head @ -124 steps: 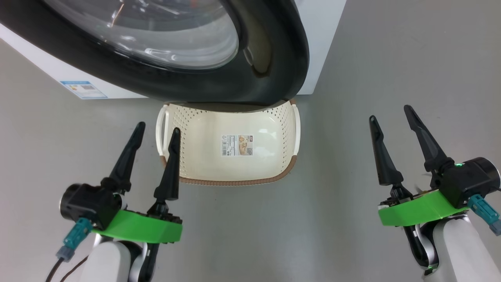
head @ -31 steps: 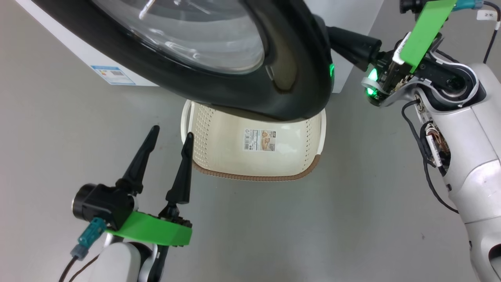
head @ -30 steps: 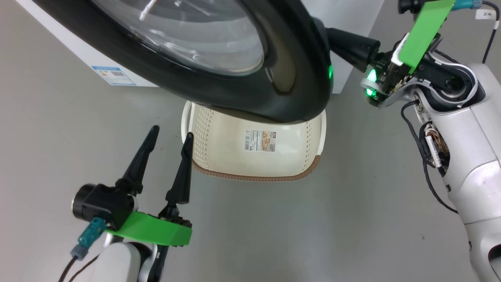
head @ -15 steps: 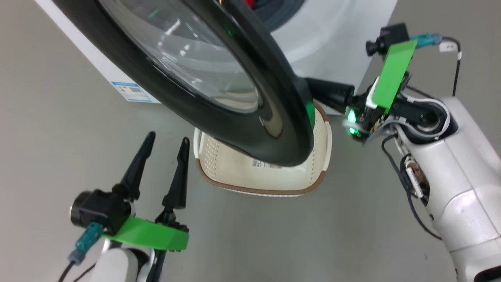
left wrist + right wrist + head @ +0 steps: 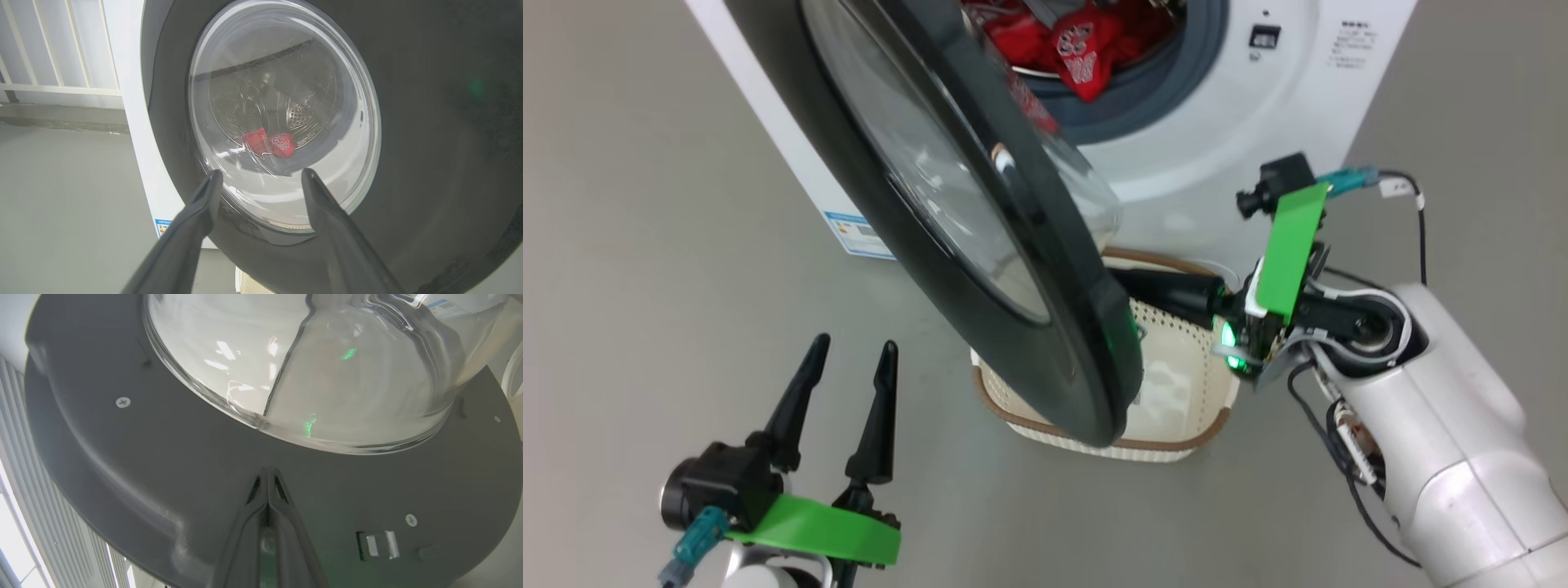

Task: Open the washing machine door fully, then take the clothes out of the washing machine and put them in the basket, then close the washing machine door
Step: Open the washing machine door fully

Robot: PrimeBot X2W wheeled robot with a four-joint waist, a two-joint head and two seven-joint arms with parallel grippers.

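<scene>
Right arm: reaching in from the lower right of the head view, pale forearm angled up, wrist turned sideways toward the door.
Right gripper (image 5: 267, 473): clenched on nothing, fingers pressed flat together; tips close to the dark inner face of the washing machine door (image 5: 947, 212), just below the glass bowl; contact not clear.
Left arm: low at the lower left, above the grey floor (image 5: 645, 245), well apart from the door.
Left gripper (image 5: 854, 347): released, fingers spread wide, pointing toward the door's outer glass, grasping nothing.
Door: swung partly out from the washing machine (image 5: 1241, 122).
Drum: holding the red clothes (image 5: 1078, 41), bunched at the opening.
Basket (image 5: 1180, 388): on the floor before the machine, under the door's lower edge, partly hidden.
</scene>
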